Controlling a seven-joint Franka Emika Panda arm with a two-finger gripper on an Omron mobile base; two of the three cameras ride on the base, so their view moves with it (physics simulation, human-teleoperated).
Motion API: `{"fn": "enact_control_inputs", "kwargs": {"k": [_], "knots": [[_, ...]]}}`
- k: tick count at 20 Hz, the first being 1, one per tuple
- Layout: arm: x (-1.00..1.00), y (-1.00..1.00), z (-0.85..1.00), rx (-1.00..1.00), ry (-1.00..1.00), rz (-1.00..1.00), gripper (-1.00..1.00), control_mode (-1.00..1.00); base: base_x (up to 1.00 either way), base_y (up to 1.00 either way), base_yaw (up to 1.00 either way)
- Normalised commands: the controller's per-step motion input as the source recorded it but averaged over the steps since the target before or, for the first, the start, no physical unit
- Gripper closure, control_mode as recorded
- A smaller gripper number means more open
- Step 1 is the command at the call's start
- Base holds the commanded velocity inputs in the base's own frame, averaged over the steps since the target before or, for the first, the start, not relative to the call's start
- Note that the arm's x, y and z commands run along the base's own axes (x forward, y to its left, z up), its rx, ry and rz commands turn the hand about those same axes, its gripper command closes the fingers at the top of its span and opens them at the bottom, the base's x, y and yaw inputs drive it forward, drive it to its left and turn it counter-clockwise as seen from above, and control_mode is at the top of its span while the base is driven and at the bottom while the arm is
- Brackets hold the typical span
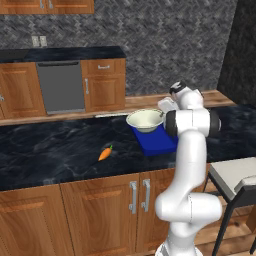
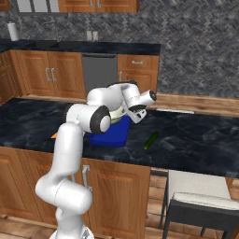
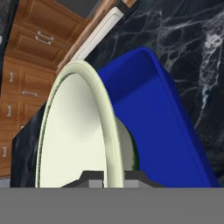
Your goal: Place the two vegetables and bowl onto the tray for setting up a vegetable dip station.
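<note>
My gripper [image 3: 113,178] is shut on the rim of the pale cream bowl [image 3: 74,135], one finger inside and one outside. The bowl [image 1: 145,120] hangs over the far end of the blue tray [image 1: 157,144]; I cannot tell whether it touches the tray. The tray [image 3: 170,131] lies right behind the bowl in the hand view. The orange carrot [image 1: 105,153] lies on the dark counter to the tray's left. The dark green vegetable [image 2: 151,140] lies on the counter to the tray's right. My arm covers most of the bowl [image 2: 117,115] in the right base view.
The dark marble counter [image 1: 50,150] runs across both base views, with wooden cabinets below it. A grey chair [image 2: 200,198] stands in front of the counter at the right. More cabinets and a dishwasher [image 1: 61,86] line the far wall.
</note>
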Motion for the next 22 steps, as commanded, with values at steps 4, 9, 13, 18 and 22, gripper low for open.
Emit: {"fn": "enact_control_inputs", "kwargs": {"k": [4,9,13,18,22], "knots": [[0.15,0.0,-0.04,0.0,0.0,0.0,1.0,-1.0,0.0,0.0,0.0],[0.15,0.0,-0.05,0.0,0.0,0.0,1.0,-1.0,0.0,0.0,0.0],[0.14,0.0,-0.05,0.0,0.0,0.0,1.0,-1.0,0.0,0.0,0.0],[0.13,0.0,-0.05,0.0,0.0,0.0,1.0,-1.0,0.0,0.0,0.0],[0.04,0.0,-0.03,0.0,0.0,0.0,1.0,-1.0,0.0,0.0,0.0]]}}
